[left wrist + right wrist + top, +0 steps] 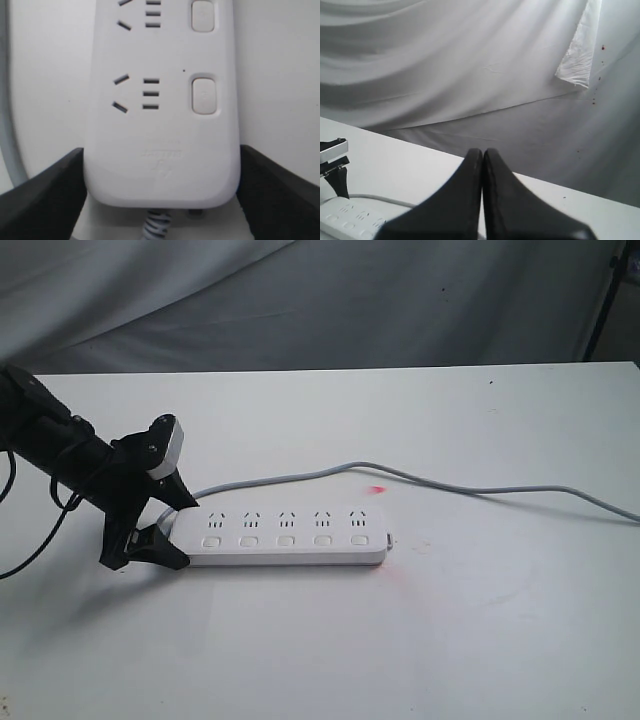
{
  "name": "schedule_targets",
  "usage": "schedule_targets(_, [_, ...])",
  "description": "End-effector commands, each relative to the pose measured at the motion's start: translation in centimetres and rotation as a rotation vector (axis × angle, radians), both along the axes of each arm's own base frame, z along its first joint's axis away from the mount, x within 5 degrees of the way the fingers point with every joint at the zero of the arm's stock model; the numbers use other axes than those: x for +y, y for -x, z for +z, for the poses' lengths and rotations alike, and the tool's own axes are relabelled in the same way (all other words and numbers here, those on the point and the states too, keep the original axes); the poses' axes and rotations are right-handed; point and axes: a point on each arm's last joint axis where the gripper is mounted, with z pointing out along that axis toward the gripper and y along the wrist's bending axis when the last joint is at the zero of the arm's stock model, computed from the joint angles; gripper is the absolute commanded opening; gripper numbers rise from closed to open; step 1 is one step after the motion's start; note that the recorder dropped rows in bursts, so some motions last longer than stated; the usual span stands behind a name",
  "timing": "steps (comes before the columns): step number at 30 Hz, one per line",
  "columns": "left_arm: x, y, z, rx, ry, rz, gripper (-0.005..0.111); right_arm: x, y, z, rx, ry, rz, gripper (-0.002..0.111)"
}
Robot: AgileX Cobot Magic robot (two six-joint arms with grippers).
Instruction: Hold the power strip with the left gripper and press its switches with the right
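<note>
Between the jaws of the left gripper [180,530], the cord end of the power strip [300,555] lies flat on the white table [450,640], with one jaw against each long side. The five switches [286,540] extend in a row away from this claw. The right gripper [483,151] is fully closed, empty, and apart from the strip.

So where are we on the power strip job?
Done: left end effector has its jaws against both sides of the power strip at the cord end, apparently holding. In hand: nothing; right end effector is shut, away from it. Left: pressing the switches.
</note>
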Motion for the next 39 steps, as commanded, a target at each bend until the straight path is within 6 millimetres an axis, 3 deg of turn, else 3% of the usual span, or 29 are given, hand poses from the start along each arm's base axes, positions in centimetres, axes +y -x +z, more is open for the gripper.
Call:
schedule_targets(1, [-0.1, -0.1, 0.1, -0.010, -0.009, 0.001, 0.071, -0.4, 0.8, -1.9, 0.049, 0.003, -0.025, 0.000])
schedule_targets(13, [-0.1, -0.1, 0.1, -0.010, -0.009, 0.001, 0.071, -0.2, -0.1, -9.4, 0.067, -0.044, -0.031, 0.000])
schedule_targets(39, [-0.1, -0.1, 0.1, -0.010, -0.009, 0.001, 0.071, -0.2, -0.1, -9.8, 0.100, -0.037, -0.031, 0.000])
